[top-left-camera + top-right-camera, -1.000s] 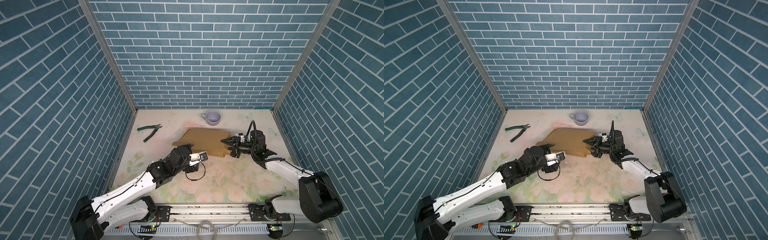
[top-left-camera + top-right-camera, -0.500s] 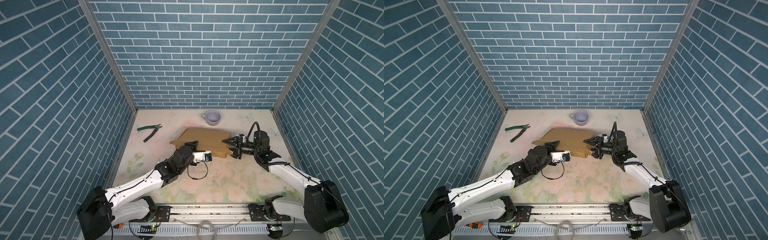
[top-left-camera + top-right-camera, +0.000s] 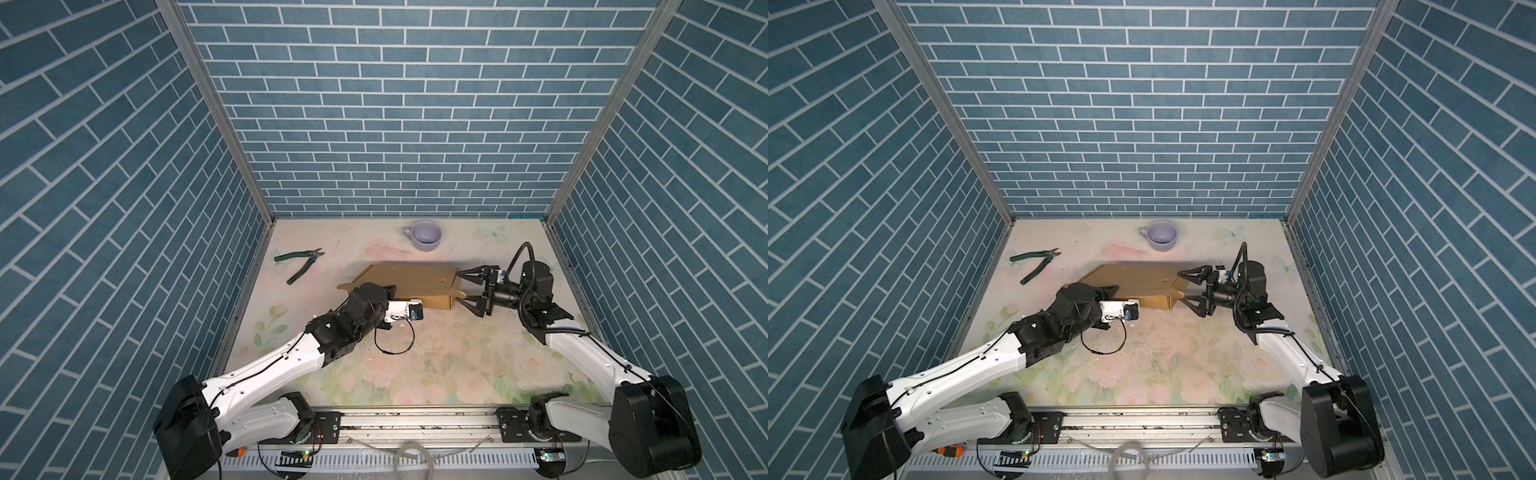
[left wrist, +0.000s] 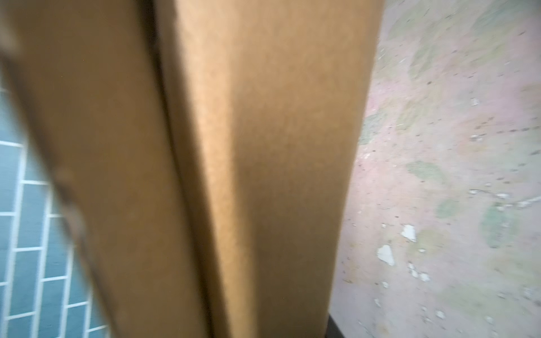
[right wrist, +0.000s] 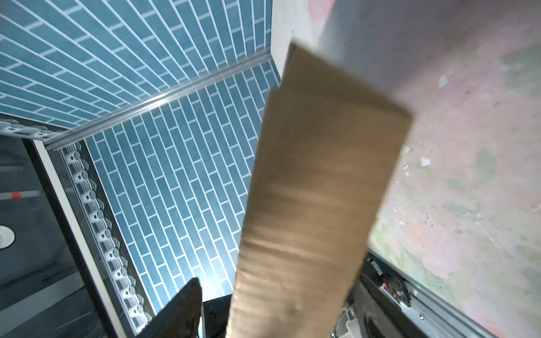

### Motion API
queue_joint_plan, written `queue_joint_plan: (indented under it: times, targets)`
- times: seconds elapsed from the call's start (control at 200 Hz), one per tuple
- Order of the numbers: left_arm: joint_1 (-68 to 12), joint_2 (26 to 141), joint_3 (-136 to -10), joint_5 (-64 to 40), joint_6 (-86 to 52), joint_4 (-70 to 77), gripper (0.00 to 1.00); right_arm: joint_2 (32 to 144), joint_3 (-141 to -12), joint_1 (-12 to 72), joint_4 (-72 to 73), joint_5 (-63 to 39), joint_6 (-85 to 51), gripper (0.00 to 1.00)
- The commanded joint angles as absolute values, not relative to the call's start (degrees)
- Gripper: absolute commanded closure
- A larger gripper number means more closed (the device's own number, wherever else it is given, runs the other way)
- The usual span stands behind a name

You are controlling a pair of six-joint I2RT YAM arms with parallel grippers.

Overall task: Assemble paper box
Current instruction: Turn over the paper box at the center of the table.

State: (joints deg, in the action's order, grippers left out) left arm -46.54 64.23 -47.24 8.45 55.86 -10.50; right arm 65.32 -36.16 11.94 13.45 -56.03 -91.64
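Stretching high over the floral surface [image 3: 436,353] in both top views, the left arm sets the left pincer [image 3: 388,291] at the near left corner of the paper box [image 3: 411,276] up in the air; its grip I cannot tell. The right arm holds the right pincer [image 3: 467,287] spread around the box's right end. Left wrist view: blurred cardboard. Right wrist view: one dark finger [image 5: 181,310] on each side of the box.
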Motion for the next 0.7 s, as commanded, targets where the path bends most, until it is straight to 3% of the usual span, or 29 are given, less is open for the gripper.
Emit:
queue_joint_plan:
  times: [0.0,0.13,0.26,0.315,0.405,0.695]
  targets:
    - [-43.95,67.21,-53.16,1.07,48.6,-26.54,0.63,61.44,-42.82,7.75,-9.99,-53.7,-71.68,0.2]
    - [-39.83,76.49,-63.38,-6.47,46.52,-39.6,0.61,61.42,-58.27,8.85,-39.36,-37.77,-40.6,0.25]
    - [-37.48,86.95,-73.53,-12.06,47.1,-49.4,0.59,61.72,-66.86,13.63,-46.71,-29.39,-25.45,0.33]
    - [-37.2,89.79,-75.72,-12.65,48.04,-51.31,0.58,62.3,-69.31,17.16,-48.76,-25.62,-21.25,0.32]
    - [-36.66,92.52,-77.71,-13.75,47.96,-51.24,0.58,63.78,-70.73,22.03,-51.36,-19.15,-18.14,0.27]
    - [-35.26,97.54,-82.63,-13.88,50.68,-52.7,0.59,68.33,-60.96,23.12,-30.07,-28.31,-28.39,0.31]
